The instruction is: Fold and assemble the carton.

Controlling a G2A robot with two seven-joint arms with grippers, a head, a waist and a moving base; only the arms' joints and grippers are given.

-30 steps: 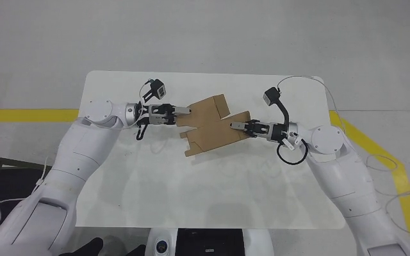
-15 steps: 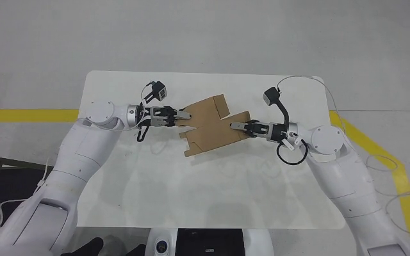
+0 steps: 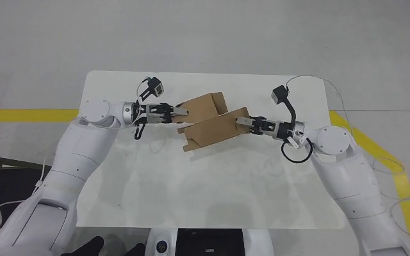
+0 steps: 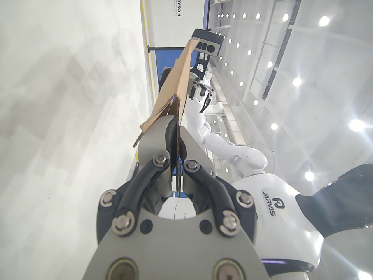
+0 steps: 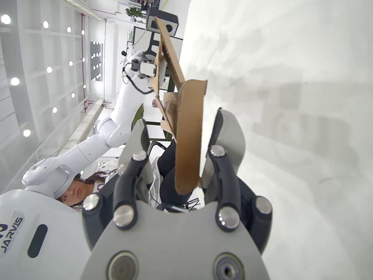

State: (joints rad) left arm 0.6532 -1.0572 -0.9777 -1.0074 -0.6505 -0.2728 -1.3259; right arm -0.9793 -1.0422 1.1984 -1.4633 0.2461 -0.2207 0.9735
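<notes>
While the left gripper pinches one edge of the carton tightly over the middle of the table, the right gripper stands open around the opposite flap; I think it has just let go there and should draw back next.

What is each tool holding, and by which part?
The carton, clamped by an edge flap in the left tool; right tool straddles another flap, open.

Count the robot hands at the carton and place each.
2. The left hand is shut on the carton at the end nearest its arm; the right hand sits open around a flap at the opposite end.
</notes>
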